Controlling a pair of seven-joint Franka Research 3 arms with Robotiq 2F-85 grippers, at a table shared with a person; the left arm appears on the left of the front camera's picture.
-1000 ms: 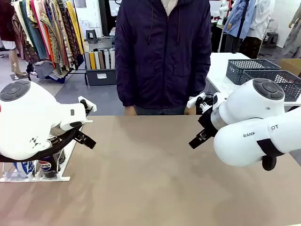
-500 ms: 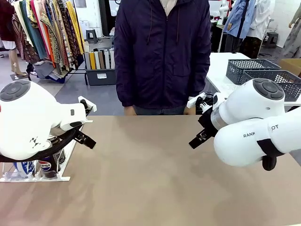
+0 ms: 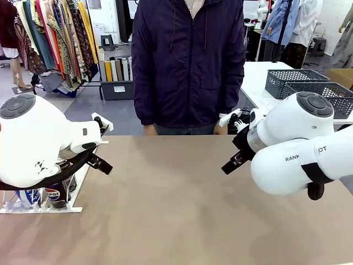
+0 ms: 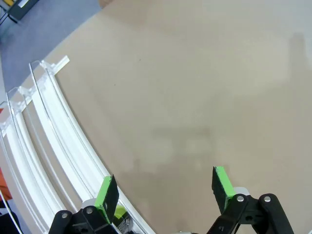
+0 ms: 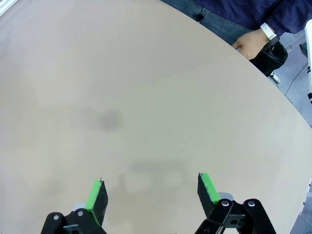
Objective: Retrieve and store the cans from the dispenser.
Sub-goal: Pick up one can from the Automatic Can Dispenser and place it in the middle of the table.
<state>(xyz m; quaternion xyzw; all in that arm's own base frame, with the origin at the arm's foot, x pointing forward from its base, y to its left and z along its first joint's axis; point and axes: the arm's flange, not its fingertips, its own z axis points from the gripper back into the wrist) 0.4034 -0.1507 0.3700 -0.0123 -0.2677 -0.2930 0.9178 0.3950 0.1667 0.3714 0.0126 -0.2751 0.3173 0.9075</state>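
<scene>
**Inspector:** State of the tools, and where do the goods lie?

**Examiner:** The left gripper (image 4: 163, 187) stands with jaws fully spread and nothing between the pads. It hangs over bare table (image 3: 176, 210) just beside the dispenser's (image 4: 53, 141) inner rail. The right gripper (image 5: 151, 192) is likewise spread and empty, well apart from the dispenser. The cans (image 3: 52, 194) sit at the dispenser's low front end, against the clear stops and largely beneath the left arm. None is seen outside the dispenser.

**Inspector:** How is the first pick best made?

**Examiner:** As a judgement only, the left arm is the nearer and should take it. The wrist needs to swing over the dispenser's lanes and set one pad on either side of a single can. It should then descend clear of the rails, close on the can's middle, and lift it over the stop. A pale round shape by the rail, at the bottom edge of the left wrist view, may be a can top, but it is too cropped to confirm.
</scene>
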